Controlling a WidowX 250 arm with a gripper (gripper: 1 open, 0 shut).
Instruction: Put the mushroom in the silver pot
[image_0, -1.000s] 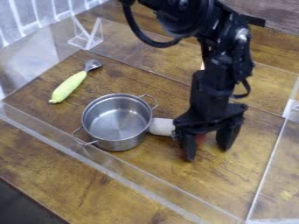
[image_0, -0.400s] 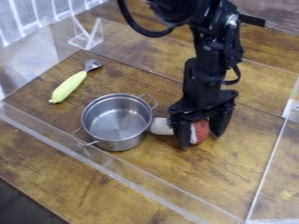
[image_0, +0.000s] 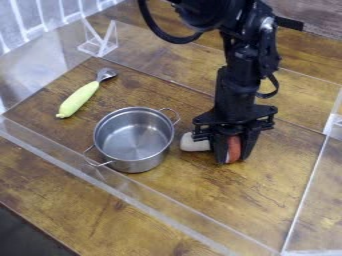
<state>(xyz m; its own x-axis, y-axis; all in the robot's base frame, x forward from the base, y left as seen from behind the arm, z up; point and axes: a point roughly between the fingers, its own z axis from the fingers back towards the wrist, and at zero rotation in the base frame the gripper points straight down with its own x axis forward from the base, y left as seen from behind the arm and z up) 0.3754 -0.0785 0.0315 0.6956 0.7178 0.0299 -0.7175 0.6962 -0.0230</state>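
Camera view: right of centre, the gripper (image_0: 229, 146) points straight down with its jaws clamped on the mushroom (image_0: 219, 146), which lies on the wooden table (image_0: 80, 200). The grip looks set for lifting it into the empty silver pot (image_0: 132, 137) just left.

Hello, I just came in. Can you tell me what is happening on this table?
A black robot arm reaches straight down, and its claw has closed on a toy mushroom that lies on the wooden table. The mushroom's white stem points toward the silver pot just beside it. The pot is empty, so the mushroom is gripped but not yet lifted or placed. A metal spoon with a yellow-green handle lies farther away, untouched.
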